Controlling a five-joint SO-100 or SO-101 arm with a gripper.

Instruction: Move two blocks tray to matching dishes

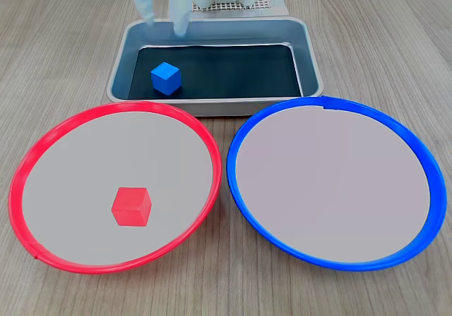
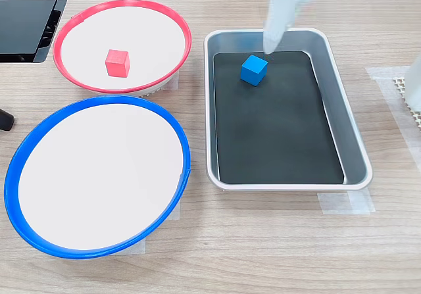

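Note:
The blue block (image 1: 166,78) (image 2: 254,69) lies on the dark bottom of the silver tray (image 1: 212,108) (image 2: 289,187), near one end. My gripper (image 1: 166,26) (image 2: 271,47) hangs open just above that end of the tray, its white fingers spread with nothing between them, a little behind the blue block in a fixed view. The red block (image 1: 131,206) (image 2: 117,63) rests inside the red-rimmed dish (image 1: 106,146) (image 2: 154,34). Beside it, the blue-rimmed dish (image 1: 332,182) (image 2: 99,175) holds nothing.
Both dishes stand side by side close to the tray's long edge on a wooden table. A black device (image 2: 26,18) sits past the red dish. White mesh matting (image 1: 240,5) (image 2: 402,90) and the arm's base lie beyond the tray.

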